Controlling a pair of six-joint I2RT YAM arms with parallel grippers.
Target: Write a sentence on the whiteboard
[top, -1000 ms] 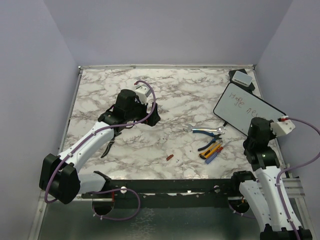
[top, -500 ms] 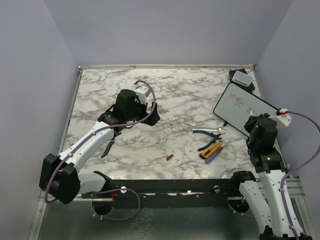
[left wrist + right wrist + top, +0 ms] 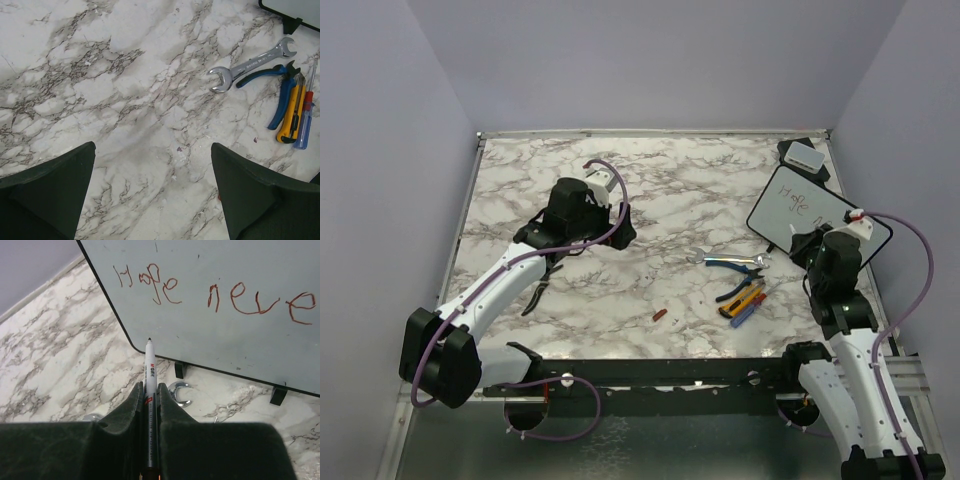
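The whiteboard (image 3: 817, 213) stands tilted at the table's right edge, white with a thin black frame. In the right wrist view the whiteboard (image 3: 225, 300) bears red handwriting reading "Hope neve". My right gripper (image 3: 148, 387) is shut on a white marker (image 3: 150, 365). The marker's tip sits at the board's lower left corner; I cannot tell whether it touches. In the top view the right gripper (image 3: 804, 241) is at the board's near edge. My left gripper (image 3: 152, 165) is open and empty above bare marble, seen in the top view (image 3: 620, 228) at left of centre.
A wrench (image 3: 250, 65), blue-handled pliers (image 3: 280, 95), a yellow utility knife (image 3: 291, 115) and a blue screwdriver (image 3: 305, 120) lie left of the board. A small red piece (image 3: 660, 315) lies near the front. A grey-white block (image 3: 806, 155) sits back right. A black tool (image 3: 535, 290) lies under the left arm.
My right gripper has swung left and forward with the marker, from beside the board's right end to its near left corner. The left arm has barely shifted.
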